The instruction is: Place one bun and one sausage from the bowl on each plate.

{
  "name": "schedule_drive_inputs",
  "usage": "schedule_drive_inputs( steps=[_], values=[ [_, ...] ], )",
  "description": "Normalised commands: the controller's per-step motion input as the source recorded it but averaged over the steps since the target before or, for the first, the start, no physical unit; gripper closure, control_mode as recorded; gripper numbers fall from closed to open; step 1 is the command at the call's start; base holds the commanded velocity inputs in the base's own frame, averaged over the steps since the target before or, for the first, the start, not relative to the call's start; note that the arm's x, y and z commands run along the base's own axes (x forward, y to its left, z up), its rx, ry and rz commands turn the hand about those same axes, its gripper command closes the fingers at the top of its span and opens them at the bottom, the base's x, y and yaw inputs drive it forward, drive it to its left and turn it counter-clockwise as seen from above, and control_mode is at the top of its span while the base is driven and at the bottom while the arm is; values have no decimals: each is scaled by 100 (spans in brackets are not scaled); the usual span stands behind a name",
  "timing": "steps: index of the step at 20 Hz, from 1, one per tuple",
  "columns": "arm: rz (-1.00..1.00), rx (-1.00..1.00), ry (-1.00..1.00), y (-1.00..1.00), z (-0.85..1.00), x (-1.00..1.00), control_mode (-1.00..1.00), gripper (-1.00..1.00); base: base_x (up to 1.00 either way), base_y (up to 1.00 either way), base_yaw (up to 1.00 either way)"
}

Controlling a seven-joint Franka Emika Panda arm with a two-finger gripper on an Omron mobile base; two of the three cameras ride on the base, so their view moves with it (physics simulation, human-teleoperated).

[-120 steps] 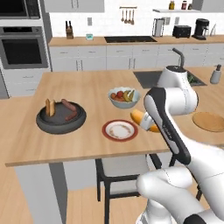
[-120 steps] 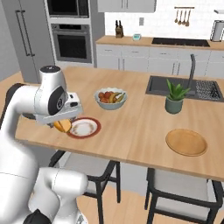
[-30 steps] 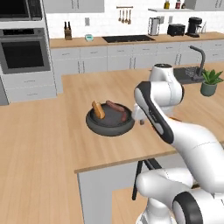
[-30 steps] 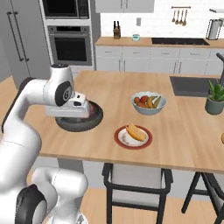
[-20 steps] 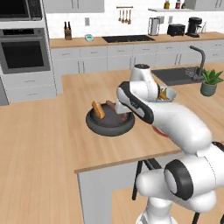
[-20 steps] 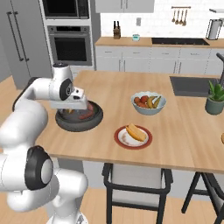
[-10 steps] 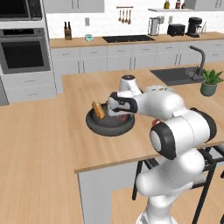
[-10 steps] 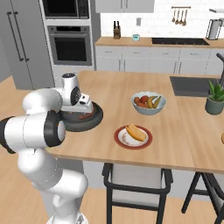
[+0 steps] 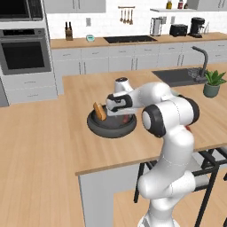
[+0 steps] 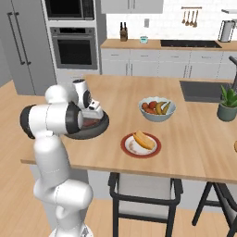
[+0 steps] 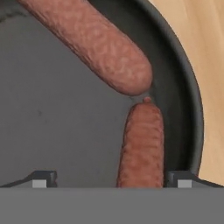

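The dark bowl (image 9: 111, 131) (image 10: 102, 124) sits near the counter's front edge. A tan bun (image 9: 99, 111) leans against its left inner wall. My gripper (image 9: 119, 118) (image 10: 92, 120) (image 11: 111, 180) is down inside the bowl and open. In the hand view one sausage (image 11: 142, 144) lies between my fingertips (image 11: 178, 179), closer to the right one. A second sausage (image 11: 92, 43) lies beyond it, nearly touching its end. The red-rimmed plate (image 10: 126, 147) holds a bun (image 10: 144, 139). A sliver of the tan plate (image 10: 235, 147) shows at the right edge.
A pale fruit bowl (image 10: 157, 109) stands behind the red-rimmed plate. A potted plant (image 9: 213, 83) (image 10: 227, 104) sits by the sink (image 9: 177, 76). Bare wooden counter spreads left of the dark bowl.
The hand has come down from above the dark bowl into it and now straddles a sausage. Six seconds ago the base stood elsewhere and the gripper held a bun over the red-rimmed plate.
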Motion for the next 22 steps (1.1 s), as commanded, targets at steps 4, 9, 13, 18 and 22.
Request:
schedule_drive_inputs(
  steps=[4,9,13,18,22],
  values=[
    [-15,0,15,-33,-37,1,-100,-100,0,0,0],
    [-7,0,10,-3,-44,1,-100,100,0,0,0],
    [-2,0,3,0,-33,-10,-100,100,0,0,0],
    [0,0,0,0,-7,-44,-100,100,0,0,0],
    [0,4,-6,-1,27,-57,-100,100,0,0,0]
  ],
)
